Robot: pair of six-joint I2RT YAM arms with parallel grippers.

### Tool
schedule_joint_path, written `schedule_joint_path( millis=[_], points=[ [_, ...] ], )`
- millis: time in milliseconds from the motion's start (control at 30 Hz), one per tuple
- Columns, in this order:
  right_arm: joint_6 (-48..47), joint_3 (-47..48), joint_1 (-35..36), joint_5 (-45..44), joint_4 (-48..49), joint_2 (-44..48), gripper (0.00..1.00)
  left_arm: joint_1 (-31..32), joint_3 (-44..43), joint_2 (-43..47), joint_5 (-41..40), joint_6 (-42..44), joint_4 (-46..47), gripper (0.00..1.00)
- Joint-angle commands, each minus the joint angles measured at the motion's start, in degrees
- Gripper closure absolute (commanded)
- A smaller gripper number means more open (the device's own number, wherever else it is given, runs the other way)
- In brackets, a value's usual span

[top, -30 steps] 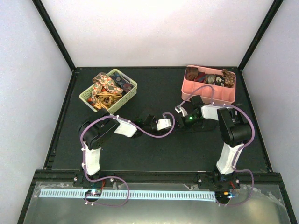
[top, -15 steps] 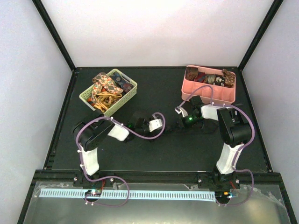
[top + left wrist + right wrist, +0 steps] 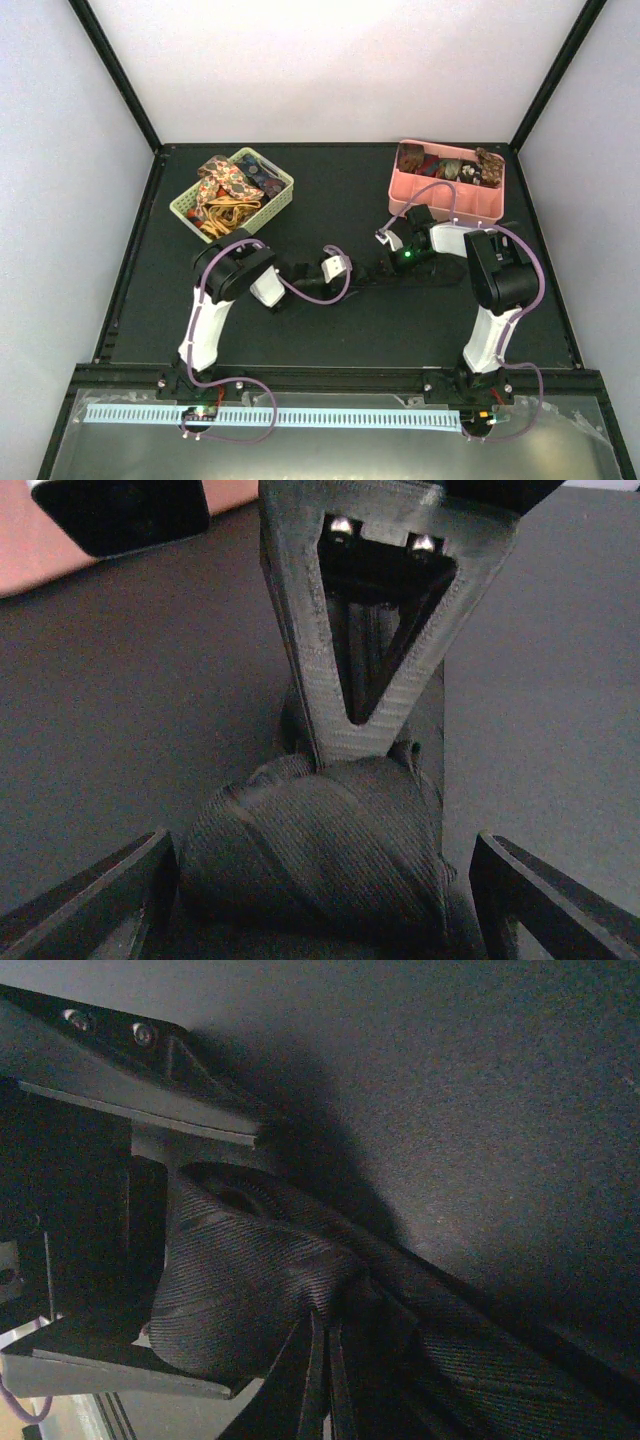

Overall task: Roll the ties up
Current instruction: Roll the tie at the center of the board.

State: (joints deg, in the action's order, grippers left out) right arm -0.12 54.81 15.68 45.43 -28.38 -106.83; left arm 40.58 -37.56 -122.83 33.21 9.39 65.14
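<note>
Two arms (image 3: 212, 320), two baskets (image 3: 265, 205), one black tie (image 3: 365, 272) outside them.
One green basket (image 3: 190, 215) of tangled ties (image 3: 225, 185), too jumbled to count; one pink basket (image 3: 478, 203) holding roughly four rolled ties (image 3: 445, 170).

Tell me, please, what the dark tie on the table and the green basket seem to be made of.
Dark tie: woven fabric with a slight sheen, perhaps silk or polyester; fine diagonal ribs show in both wrist views. Green basket: probably moulded plastic, matte; its walls are a slotted lattice.
</note>
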Motion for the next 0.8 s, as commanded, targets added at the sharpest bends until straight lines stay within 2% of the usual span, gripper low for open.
schedule_joint_path(
  millis=[0,100,267,333,467,633,767],
  points=[
    [-1.29,-0.40,0.31,-5.64,-2.68,-2.61,0.98,0.30,-2.25,-3.35,4.68,-3.68,6.25,0.20],
    [-1.29,-0.16,0.31,-5.28,-2.82,-3.17,0.98,0.49,-3.95,-4.21,5.63,-3.68,4.42,0.27],
    [-1.36,0.17,0.30,-3.76,-2.70,-3.56,0.98,2.10,-4.75,-2.16,5.07,0.11,-2.91,0.53],
    [-1.28,0.09,0.31,-3.28,-2.26,-3.21,0.98,2.76,-4.06,0.02,3.64,2.28,-6.84,0.60],
    [-2.09,0.26,-0.15,-2.59,-2.19,-1.65,0.96,3.33,-2.74,5.39,-1.36,5.87,-16.40,0.64],
    [-5.61,1.50,-1.19,-1.92,-6.39,2.50,0.79,4.16,-3.77,10.28,-7.46,11.81,-31.92,0.65],
    [-4.65,0.81,-1.19,0.96,-6.95,6.84,0.66,5.00,-4.74,11.26,-9.81,13.85,-37.18,0.65]
  ],
)
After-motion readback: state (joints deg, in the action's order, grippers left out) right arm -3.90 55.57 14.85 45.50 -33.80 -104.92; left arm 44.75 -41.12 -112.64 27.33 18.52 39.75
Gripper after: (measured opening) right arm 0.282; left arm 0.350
